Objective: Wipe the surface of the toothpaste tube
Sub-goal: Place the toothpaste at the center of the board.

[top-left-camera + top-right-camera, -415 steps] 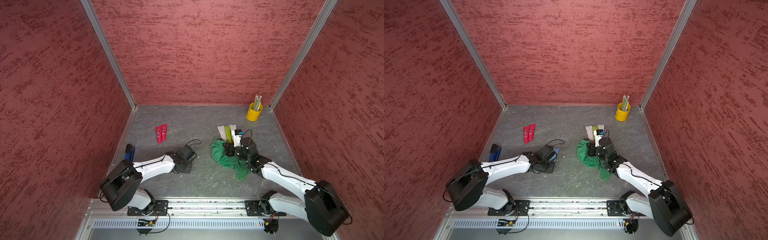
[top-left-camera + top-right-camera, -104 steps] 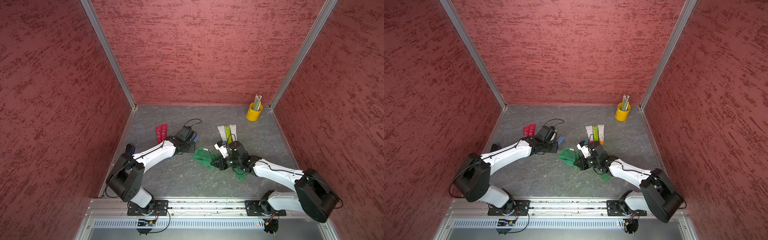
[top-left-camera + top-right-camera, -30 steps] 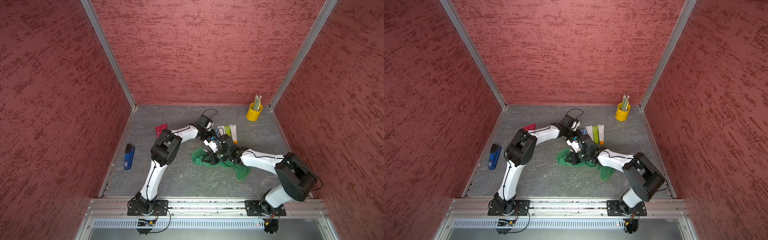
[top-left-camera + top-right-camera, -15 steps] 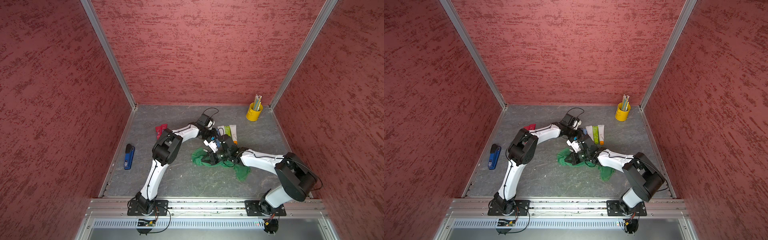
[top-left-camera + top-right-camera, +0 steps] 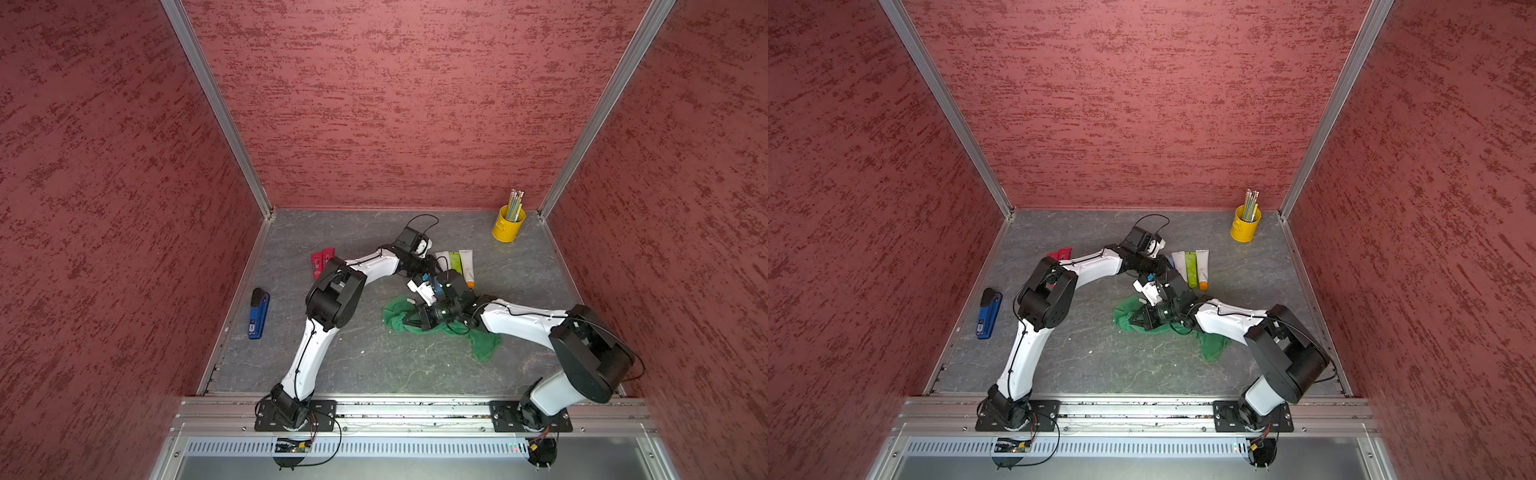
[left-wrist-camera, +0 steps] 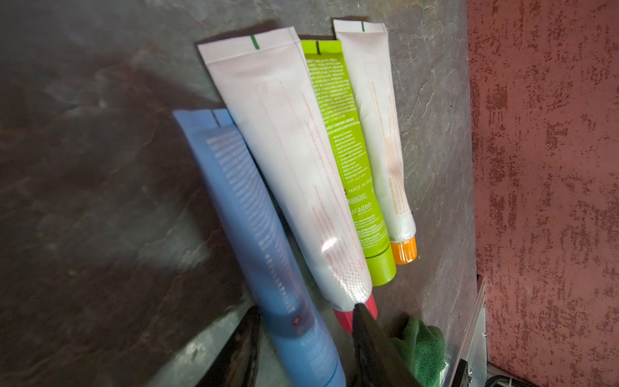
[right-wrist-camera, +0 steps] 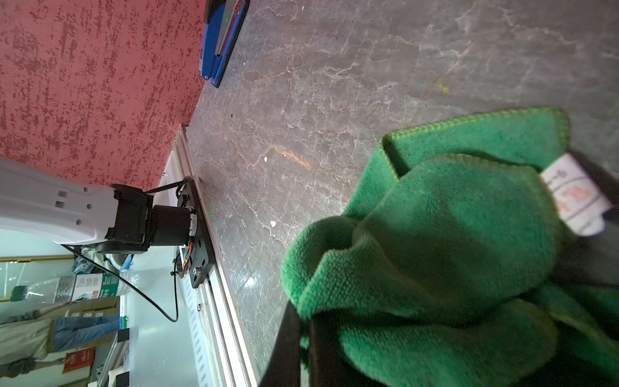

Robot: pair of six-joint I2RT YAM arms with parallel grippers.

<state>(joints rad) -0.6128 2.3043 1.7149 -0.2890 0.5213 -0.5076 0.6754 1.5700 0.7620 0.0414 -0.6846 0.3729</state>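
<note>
Nearest the front edge, my right gripper (image 5: 417, 321) is clamped on a bunched green microfibre cloth (image 7: 452, 241) that trails over the surface (image 5: 374, 365). Beyond it, about mid-surface, the blue toothpaste tube (image 6: 248, 207) lies flat against a white red-capped tube (image 6: 284, 150), the end one in a row of four. My left gripper (image 6: 304, 310) straddles its cap end, jaws apart and not squeezing as far as I can see. I'd pin that end lightly, then drag the cloth lengthwise towards the crimp without nudging the neighbours.

"uraden" on green tube (image 6: 348, 150); "PROTECT YOUR TEETH" on orange-capped tube (image 6: 382, 134)
</note>
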